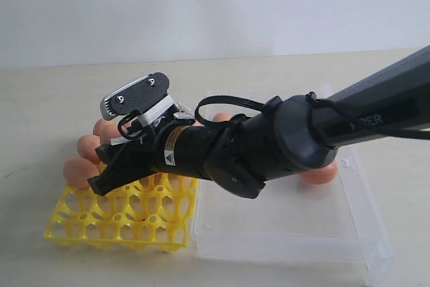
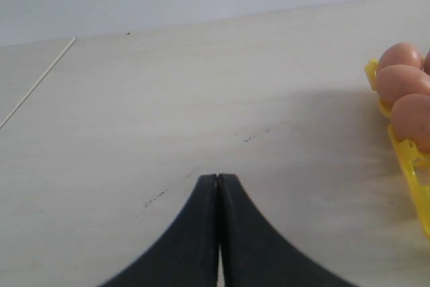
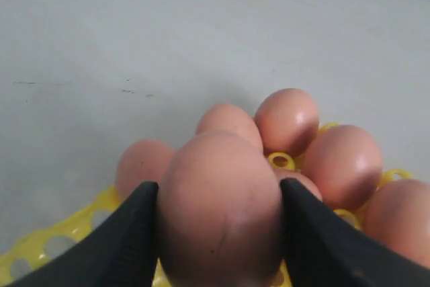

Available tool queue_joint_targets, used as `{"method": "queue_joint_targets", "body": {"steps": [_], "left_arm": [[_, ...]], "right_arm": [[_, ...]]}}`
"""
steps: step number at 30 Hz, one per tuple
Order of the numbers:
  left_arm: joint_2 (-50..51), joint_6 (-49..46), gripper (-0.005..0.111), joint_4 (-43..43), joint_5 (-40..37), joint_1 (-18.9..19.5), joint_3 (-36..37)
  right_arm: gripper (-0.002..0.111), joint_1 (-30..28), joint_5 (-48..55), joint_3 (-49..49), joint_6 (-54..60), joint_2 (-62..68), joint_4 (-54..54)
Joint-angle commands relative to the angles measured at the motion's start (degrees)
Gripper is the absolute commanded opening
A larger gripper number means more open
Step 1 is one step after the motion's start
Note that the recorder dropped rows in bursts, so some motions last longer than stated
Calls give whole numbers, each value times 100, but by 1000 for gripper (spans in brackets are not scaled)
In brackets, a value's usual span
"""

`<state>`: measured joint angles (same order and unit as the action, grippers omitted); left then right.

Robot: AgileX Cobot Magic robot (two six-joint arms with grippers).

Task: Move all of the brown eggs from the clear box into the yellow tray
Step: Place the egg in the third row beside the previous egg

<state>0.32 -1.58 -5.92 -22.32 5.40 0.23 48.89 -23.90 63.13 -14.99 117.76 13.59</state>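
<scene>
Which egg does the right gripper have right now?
The egg held in the jaws of the right gripper, over the tray; the other eggs sit in the tray's cups behind it.

the right arm [image 1: 269, 146] covers part of the yellow tray [image 1: 101, 225] and clear box [image 1: 289, 233], so brown eggs [image 1: 87, 147] cannot be counted
</scene>
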Motion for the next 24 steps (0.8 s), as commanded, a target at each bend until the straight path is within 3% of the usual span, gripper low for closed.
{"method": "queue_joint_targets", "body": {"steps": [1,6,9,11,15,17,21,24], "left_arm": [[-32,34,0,14,52,-27,-23],[-32,34,0,14,52,-27,-23],[-32,34,0,14,52,-27,-23],[-32,34,0,14,52,-27,-23],[-32,34,0,14,52,-27,-23],[-32,34,0,14,52,-27,-23],[-32,34,0,14,52,-27,-23],[-32,34,0,14,52,-27,-23]], "right_arm": [[0,7,-344,-3,-245,127,313],[0,7,-318,125,-344,321,352],[7,7,-307,220,-277,344,419],[18,7,-242,294,-285,367,544],[52,7,-213,305,-613,367,582],[65,7,-173,305,-625,367,582],[64,7,203,305,-603,278,582],[53,-5,997,305,-507,-98,523]]}}
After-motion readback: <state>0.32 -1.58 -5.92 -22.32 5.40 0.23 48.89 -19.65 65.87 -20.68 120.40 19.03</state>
